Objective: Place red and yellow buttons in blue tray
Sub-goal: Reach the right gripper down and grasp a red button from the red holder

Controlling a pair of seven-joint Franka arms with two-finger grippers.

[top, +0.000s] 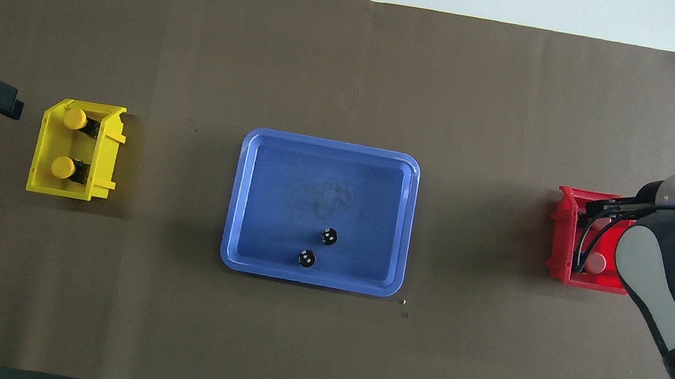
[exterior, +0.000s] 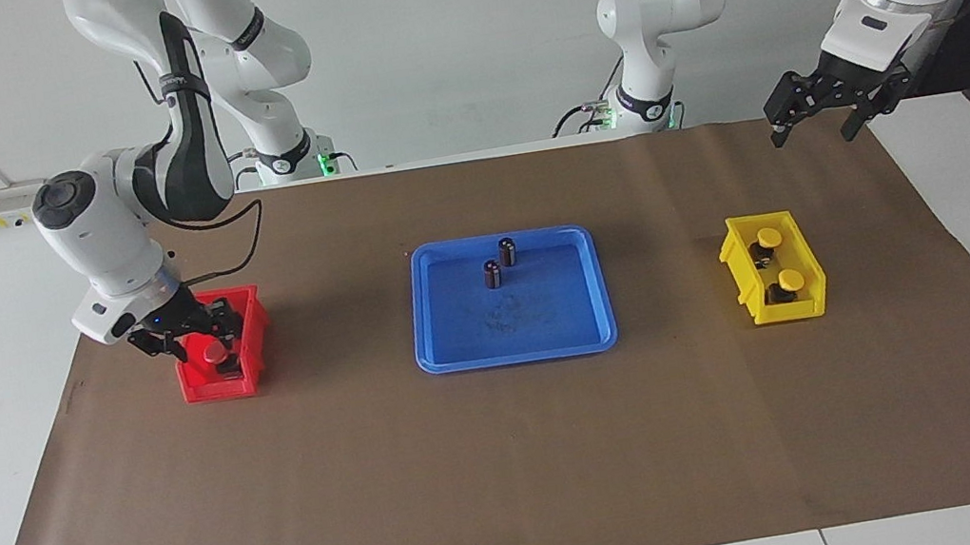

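Reaching into red bin (exterior: 225,383), right claw (exterior: 193,343) over a red button (exterior: 214,353); grip undeterminable. Left claw (exterior: 817,110) waiting, spread wide, over the bench. Blue tray (exterior: 449,355) without buttons; yellow buttons (exterior: 779,259) unmoved in yellow bin (exterior: 811,301).

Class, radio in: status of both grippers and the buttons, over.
Right gripper over small red bin, above a red-capped button. Left gripper waits, open. Yellow-capped buttons binned. Shallow blue plastic tray: no buttons.
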